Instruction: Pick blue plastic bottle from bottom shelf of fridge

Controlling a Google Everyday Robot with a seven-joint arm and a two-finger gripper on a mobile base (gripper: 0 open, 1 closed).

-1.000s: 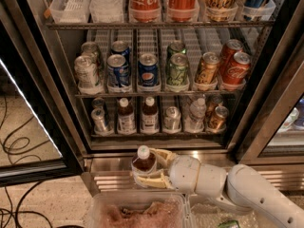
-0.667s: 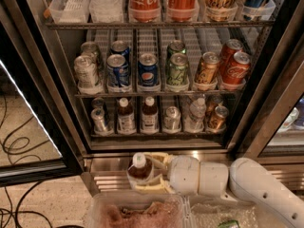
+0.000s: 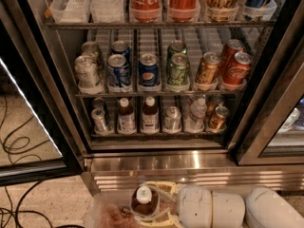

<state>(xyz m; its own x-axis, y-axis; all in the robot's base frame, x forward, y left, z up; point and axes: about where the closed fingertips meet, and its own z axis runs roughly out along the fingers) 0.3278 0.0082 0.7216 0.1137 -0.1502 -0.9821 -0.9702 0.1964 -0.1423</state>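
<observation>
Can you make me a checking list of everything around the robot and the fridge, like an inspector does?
Surface: the bottom shelf holds two brown bottles, a clear water bottle and small cans.
Job's things: the blue plastic bottle, white cap up, is outside the fridge, low in front of its steel base.
Clutter: a clear bin beside the bottle holds something pinkish; I cannot tell what.
Tool: the tool is at the bottom of the view, closed around the blue plastic bottle.
Cables: black cables on the floor, left.
Surroundings: speckled floor; bigger cans one shelf up.
</observation>
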